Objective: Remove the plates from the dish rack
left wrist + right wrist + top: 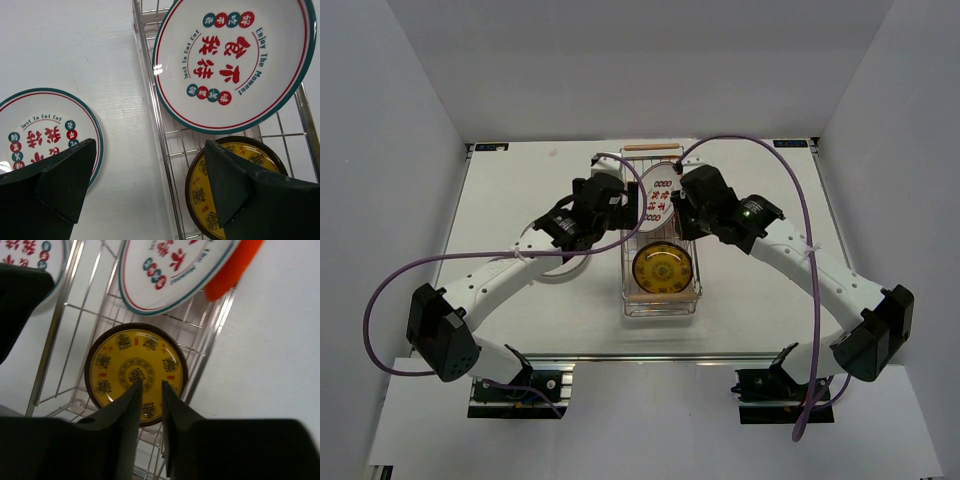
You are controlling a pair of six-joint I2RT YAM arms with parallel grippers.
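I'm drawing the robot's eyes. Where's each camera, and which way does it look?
Top: high behind the bases, looking down on the dish rack; left arm, right arm show.
Left wrist: looks past its open left claw at the lettered plate in the rack.
Right wrist: looks down past the right claw into the rack.
Shared: both wrists see the yellow plate.

Flat plate (136, 374) in dish rack (165, 135), tilted plate (232, 60) behind, third plate (45, 125) left
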